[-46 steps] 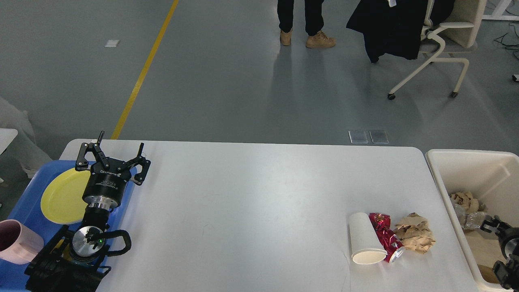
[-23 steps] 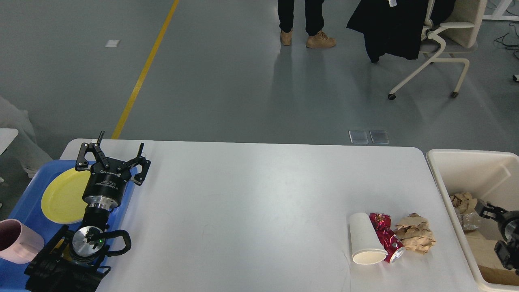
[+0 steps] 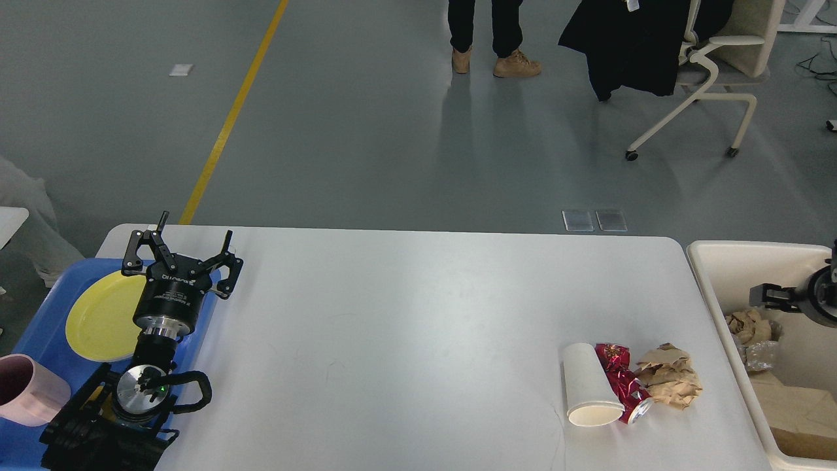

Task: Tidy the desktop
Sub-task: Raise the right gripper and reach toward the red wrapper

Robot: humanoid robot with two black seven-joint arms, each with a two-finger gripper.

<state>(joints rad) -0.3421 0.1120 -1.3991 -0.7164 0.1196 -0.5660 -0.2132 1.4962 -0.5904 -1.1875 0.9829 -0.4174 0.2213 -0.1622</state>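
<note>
The white tabletop fills the lower middle of the frame, its far edge running across at mid height and its rounded far corners showing at left and right. Toward its lower right lie three bits of litter in a row: a white paper cup on its side with the mouth toward the bottom of the frame, a crushed red can touching the cup's right flank, and a wad of brown paper just right of the can. At the lower left a blue tray overlaps the tabletop's left end; on it sit a yellow plate and, nearer the bottom left corner, a pink mug. The left end effector hangs over the tray's right edge by the plate, its two fingers spread wide with nothing between them. At the right edge of the frame stands a cream bin just beside the tabletop, holding crumpled brown paper and clear wrap. The right end effector is above the bin, seen small and dark at the frame's edge, so I cannot tell whether it is wide or narrow.
</note>
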